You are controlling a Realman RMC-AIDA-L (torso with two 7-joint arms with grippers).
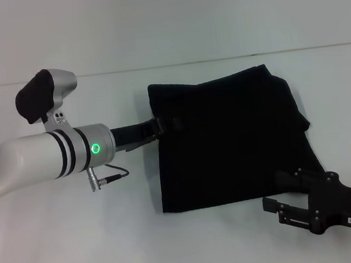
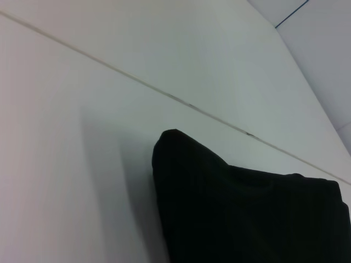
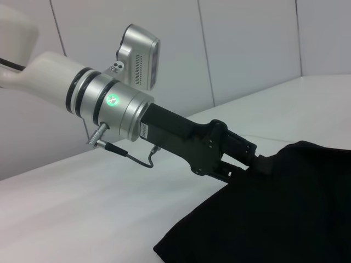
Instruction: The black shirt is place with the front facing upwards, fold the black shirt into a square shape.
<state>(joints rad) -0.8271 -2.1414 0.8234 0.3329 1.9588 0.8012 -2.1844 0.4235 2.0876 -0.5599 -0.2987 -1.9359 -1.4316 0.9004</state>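
The black shirt (image 1: 227, 138) lies folded into a rough square on the white table (image 1: 80, 244), with no lettering showing. My left gripper (image 1: 162, 125) reaches in from the left and is closing on the shirt's left edge near the far corner; the right wrist view shows its fingertips (image 3: 259, 163) still apart at the cloth (image 3: 285, 213). In the left wrist view only a raised corner of the shirt (image 2: 230, 208) shows. My right gripper (image 1: 276, 190) is open just off the shirt's near right corner, holding nothing.
A thin seam (image 1: 93, 74) runs across the far part of the white table, with more white tabletop beyond it. The left arm's cable (image 1: 114, 174) hangs just left of the shirt. Bare tabletop lies left of and in front of the shirt.
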